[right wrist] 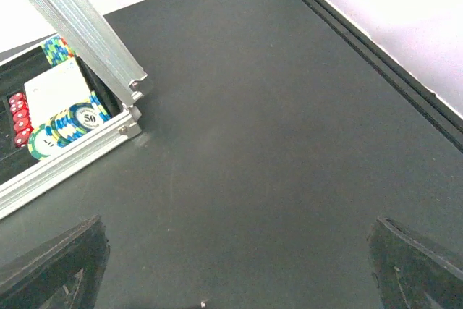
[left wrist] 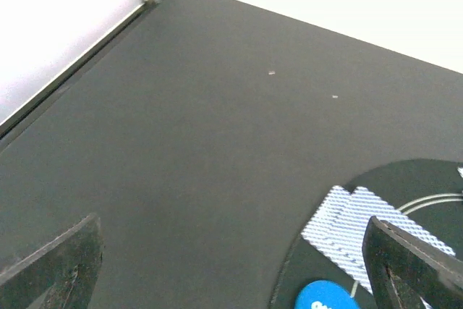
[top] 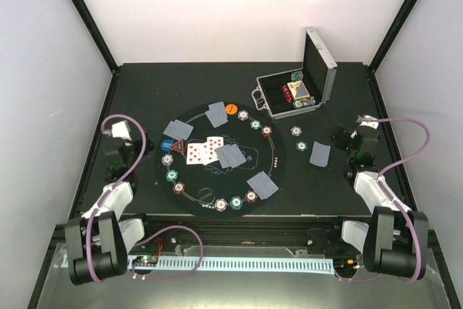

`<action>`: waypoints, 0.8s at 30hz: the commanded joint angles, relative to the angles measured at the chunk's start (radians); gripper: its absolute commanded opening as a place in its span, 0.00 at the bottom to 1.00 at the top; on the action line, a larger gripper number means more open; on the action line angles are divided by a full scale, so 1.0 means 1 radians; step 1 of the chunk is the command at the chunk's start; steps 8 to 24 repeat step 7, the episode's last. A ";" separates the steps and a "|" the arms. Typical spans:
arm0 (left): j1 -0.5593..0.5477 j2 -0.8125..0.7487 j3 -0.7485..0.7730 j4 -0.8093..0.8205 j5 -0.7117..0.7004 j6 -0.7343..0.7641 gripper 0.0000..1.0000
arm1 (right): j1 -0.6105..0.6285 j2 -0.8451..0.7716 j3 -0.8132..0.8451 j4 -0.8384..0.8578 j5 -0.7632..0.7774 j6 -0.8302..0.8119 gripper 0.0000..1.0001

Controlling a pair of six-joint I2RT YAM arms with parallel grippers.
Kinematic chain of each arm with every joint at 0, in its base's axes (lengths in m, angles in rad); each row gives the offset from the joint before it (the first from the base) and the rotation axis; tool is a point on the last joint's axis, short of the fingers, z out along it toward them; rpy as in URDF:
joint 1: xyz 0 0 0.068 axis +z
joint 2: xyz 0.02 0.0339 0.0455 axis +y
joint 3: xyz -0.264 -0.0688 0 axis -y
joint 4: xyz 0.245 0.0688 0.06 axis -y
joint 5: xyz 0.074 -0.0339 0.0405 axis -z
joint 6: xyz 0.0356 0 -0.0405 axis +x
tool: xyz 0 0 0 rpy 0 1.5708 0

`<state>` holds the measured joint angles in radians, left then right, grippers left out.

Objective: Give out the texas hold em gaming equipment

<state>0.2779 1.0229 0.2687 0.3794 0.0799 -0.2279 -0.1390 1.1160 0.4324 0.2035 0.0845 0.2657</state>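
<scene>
Cards and chips lie on the mat, a case behind its right edge, another card to its right.

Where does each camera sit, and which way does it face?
Top external: above, behind the arms, looking down on the table; left arm and right arm show.
Left wrist: on the left arm, facing the far left corner; open left jaws show.
Right wrist: on the right arm, facing the far right corner; open right jaws show.
Shared: top and right wrist, the silver case; top and left wrist, the blue disc.
</scene>
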 commanded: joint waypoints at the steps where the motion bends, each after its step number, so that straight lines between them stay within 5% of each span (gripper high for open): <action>1: -0.083 0.091 0.030 0.209 -0.064 0.118 0.99 | 0.002 0.049 -0.029 0.262 0.030 -0.025 0.98; 24: -0.109 0.129 0.055 0.239 -0.083 0.138 0.99 | 0.019 0.110 -0.049 0.356 0.025 -0.033 0.97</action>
